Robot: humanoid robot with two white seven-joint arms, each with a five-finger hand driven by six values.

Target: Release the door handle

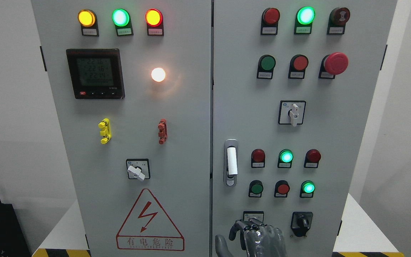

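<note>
The door handle is a white lever in a silver recess at the left edge of the right cabinet door. It stands upright, and nothing touches it. My right hand comes up from the bottom edge, well below the handle and in front of a small labelled switch. Its fingers are loosely bent, the thumb stands apart to the left, and it holds nothing. Both cabinet doors look closed along the middle seam. The left arm does not show.
The grey cabinet fills the view. The left door carries a meter, lamps, yellow and red clips and a warning triangle. The right door has lamps, push buttons, a red mushroom button and rotary switches. White ledges flank the base.
</note>
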